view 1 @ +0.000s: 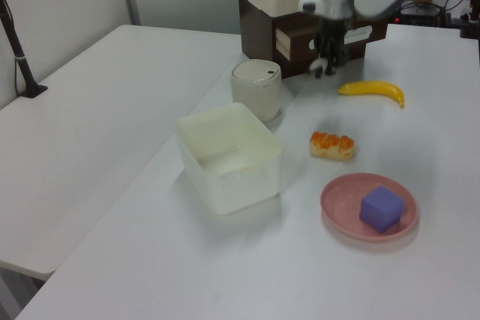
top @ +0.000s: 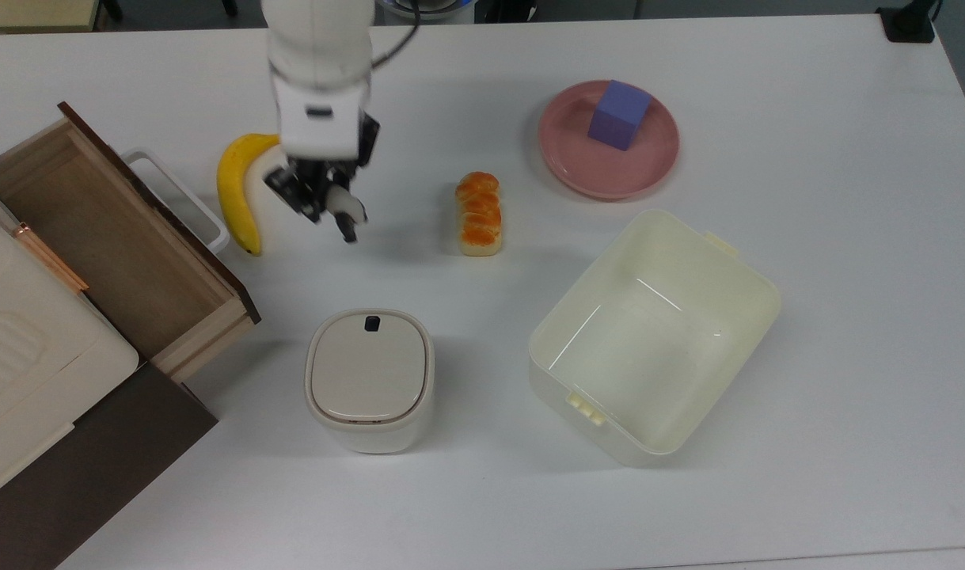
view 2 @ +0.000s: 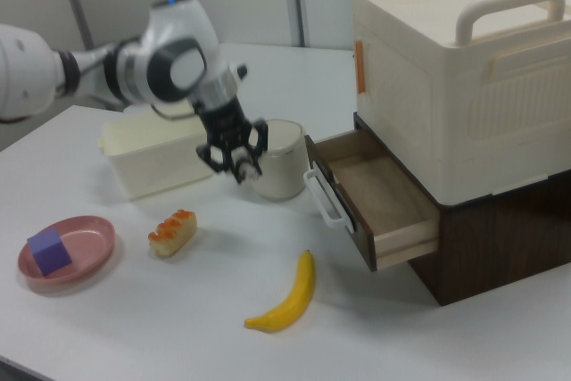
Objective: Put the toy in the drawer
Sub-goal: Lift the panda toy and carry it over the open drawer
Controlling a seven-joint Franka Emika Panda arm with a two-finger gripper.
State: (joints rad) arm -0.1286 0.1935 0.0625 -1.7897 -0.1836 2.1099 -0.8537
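The pincer [top: 324, 204] grips the small black-and-white panda toy [top: 344, 207] above the wide white bench [top: 807, 317], near the open light-brown wooden drawer [top: 102, 237].

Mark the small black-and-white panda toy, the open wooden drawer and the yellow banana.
panda toy [top: 341, 205]: top view, white body between the fingers.
wooden drawer [top: 110, 245]: top view, bare floor.
yellow banana [view 2: 287, 299]: right view, mid-length.

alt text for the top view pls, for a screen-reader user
The end effector holds the panda toy above the white table, between a banana and a bread loaf. The open wooden drawer sits at the top view's left.
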